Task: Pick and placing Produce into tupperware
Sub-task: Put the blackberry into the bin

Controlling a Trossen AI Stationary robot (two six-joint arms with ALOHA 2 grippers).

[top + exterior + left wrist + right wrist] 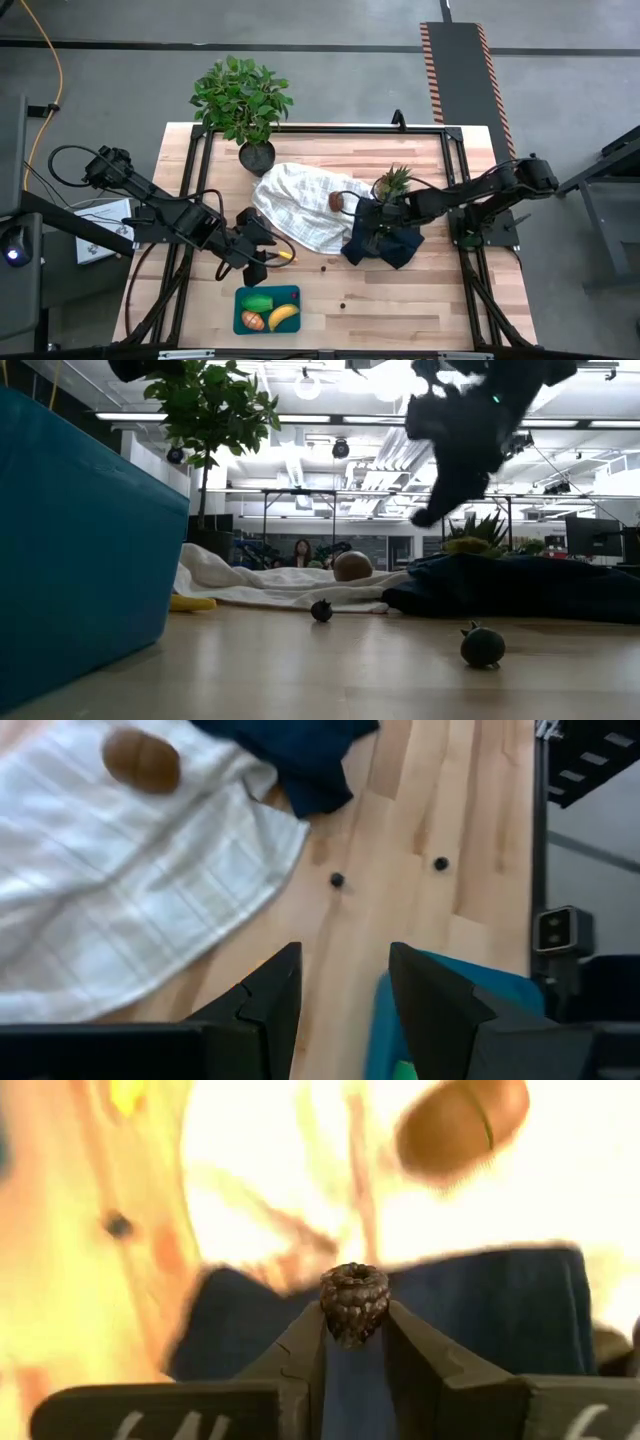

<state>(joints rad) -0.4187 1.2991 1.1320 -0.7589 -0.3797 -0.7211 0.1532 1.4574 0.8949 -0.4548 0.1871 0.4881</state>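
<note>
Right gripper (355, 1330) up over the navy cloth (385, 245), fingers pinching a small dark berry (354, 1300), lifted clear so as to go to the tupperware (266, 309). Left gripper (340, 990) near that teal tub, fingers apart and holding nothing, likely waiting. Banana (283, 317) in tub; brown ball (336, 201) on white cloth (300, 215); two dark bits (337, 879) loose on tabletop (400, 300).

Overhead, table-level, two wrist views

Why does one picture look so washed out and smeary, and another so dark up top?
Right wrist view: the white cloth glares and blurs, only the dark berry in the right pincer is sharp. Low view: ceiling lights silhouette the arm, and the close teal tub looms soft.
</note>
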